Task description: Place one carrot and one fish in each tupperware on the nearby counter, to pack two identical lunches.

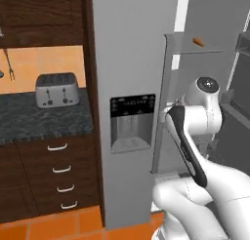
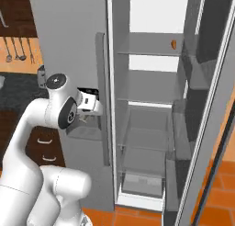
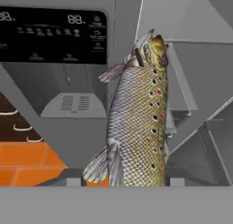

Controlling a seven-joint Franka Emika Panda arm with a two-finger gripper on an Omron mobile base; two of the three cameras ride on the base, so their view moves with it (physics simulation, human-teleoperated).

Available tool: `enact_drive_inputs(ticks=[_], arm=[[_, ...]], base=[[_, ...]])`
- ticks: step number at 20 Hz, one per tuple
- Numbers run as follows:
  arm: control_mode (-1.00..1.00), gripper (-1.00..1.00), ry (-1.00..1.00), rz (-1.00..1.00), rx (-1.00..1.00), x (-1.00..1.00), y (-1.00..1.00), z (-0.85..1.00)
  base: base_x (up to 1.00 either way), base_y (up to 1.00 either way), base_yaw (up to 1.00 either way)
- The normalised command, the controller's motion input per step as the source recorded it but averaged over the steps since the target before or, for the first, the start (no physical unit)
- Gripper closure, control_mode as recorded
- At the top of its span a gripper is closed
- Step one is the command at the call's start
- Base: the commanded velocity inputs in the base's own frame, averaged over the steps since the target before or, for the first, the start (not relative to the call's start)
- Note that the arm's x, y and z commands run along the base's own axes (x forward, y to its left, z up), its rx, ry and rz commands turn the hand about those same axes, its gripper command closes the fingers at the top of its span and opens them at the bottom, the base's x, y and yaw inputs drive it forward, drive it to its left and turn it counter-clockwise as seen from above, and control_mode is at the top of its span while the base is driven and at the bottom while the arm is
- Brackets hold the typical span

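The fish (image 3: 139, 123) hangs lengthwise in my hand view, spotted and scaly, head at the top of the picture and tail fins low, running down between my fingers. My hand (image 2: 94, 105) is partly closed around it, out in front of the fridge's dispenser panel (image 1: 132, 123). A carrot (image 2: 174, 44) lies on an upper fridge shelf (image 2: 149, 53). The counter (image 1: 29, 119), well to my left, carries a silver toaster (image 1: 57, 90).
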Motion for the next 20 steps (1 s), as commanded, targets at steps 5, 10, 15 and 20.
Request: enact_drive_inputs(ticks=[5, 10, 15, 20], arm=[[1.0, 1.0, 0.0, 0.0, 0.0, 0.0, 0.0, 0.0], [1.0, 1.0, 0.0, 0.0, 0.0, 0.0, 0.0, 0.0], [1.0, 1.0, 0.0, 0.0, 0.0, 0.0, 0.0, 0.0], [1.0, 1.0, 0.0, 0.0, 0.0, 0.0, 0.0, 0.0]], base=[[-0.05, 1.0, 0.49], [0.0, 1.0, 0.46], [0.35, 1.0, 0.37], [0.93, 1.0, 0.21]])
